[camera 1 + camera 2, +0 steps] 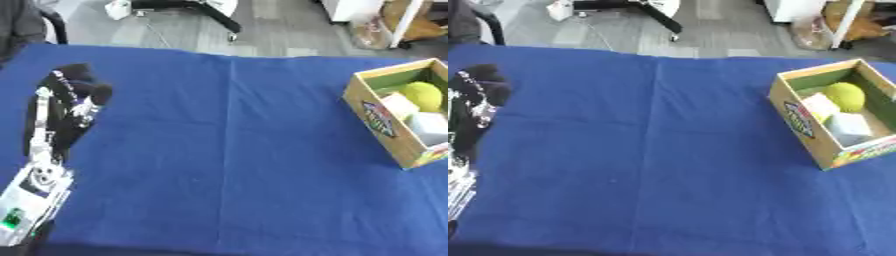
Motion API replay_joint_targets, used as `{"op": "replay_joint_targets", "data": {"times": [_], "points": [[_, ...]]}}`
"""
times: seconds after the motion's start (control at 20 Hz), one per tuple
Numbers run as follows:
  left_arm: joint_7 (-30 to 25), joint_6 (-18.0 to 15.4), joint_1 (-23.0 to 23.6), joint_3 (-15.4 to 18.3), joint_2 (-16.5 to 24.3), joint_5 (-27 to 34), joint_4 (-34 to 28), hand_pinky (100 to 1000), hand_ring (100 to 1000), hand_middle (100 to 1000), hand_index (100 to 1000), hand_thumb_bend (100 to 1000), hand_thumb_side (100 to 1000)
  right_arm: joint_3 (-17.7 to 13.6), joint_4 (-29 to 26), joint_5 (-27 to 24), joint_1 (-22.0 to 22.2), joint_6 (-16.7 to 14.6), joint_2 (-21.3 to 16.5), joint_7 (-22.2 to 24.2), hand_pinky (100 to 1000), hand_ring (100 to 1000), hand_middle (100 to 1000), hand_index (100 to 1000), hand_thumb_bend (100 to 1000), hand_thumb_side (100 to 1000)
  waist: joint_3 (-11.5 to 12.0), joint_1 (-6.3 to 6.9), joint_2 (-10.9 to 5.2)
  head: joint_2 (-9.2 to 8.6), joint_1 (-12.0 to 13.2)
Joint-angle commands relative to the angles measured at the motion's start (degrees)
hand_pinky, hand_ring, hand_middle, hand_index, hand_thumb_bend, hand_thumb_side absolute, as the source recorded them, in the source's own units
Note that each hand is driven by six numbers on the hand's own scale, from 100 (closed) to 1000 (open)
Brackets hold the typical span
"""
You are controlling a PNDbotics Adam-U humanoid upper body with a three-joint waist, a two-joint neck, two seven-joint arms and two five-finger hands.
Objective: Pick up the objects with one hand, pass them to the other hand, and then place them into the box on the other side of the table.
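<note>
blue cloth (227, 165) covers the whole table, and the near part of it has nothing on it that i can see.

on the near left, the robot's left arm comes in from the corner, silver and white low down, black higher up. the left hand (74, 92) sits at the end of it, over the left side of the cloth. it is a dark shape, and i cannot tell if its fingers are spread or curled, or if it has anything in it. the right hand does not show in either view.

on the right side, a bit farther back, stands the box (798, 120). it is made of wood-colored card with a bright picture on its side. inside it are a yellow-green ball (844, 96) at the far end and two white blocks (836, 119) nearer, touching each other and close to the ball.

no loose thing lies on the cloth, so i think most of the job is done, or the hand must look for one more thing out of view.

to do the next bit well, i think the left hand should rise up slowly and stay clear of the cloth so it does not drag it. if it holds something, it should move to the middle so the other hand can take it. the drop should go into the free part of the box, not on top of the ball, so nothing rolls out.

past the table is a grey floor (262, 30).
</note>
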Motion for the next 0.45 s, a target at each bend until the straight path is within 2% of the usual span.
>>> {"op": "replay_joint_targets", "data": {"times": [0.05, 0.25, 0.45], "points": [[2.3, -0.9, -0.9, 1.6, -1.4, -3.5, 0.1, 685, 553, 563, 718, 1000, 648, 2.2, -5.1, -1.8, 1.2, -2.3, 2.0, 1.8, 869, 1000, 976, 766, 100, 402, -0.2, -0.56, -0.81, 0.49, 0.4], [4.5, -3.3, -1.1, 2.1, -4.6, -6.2, 1.5, 690, 557, 567, 732, 999, 675, 3.8, -7.5, -4.7, 5.2, -5.7, 8.1, 3.1, 863, 1000, 974, 751, 100, 436, -0.3, -0.49, -0.36, 0.04, -0.4], [4.5, -4.9, -0.7, 1.9, -6.7, -6.2, 2.9, 688, 552, 566, 739, 948, 726, 4.9, -7.5, -7.8, 7.5, -7.6, 10.4, 2.3, 856, 1000, 962, 741, 100, 463, -0.3, -0.43, -0.06, 0.44, 0.2]]}}
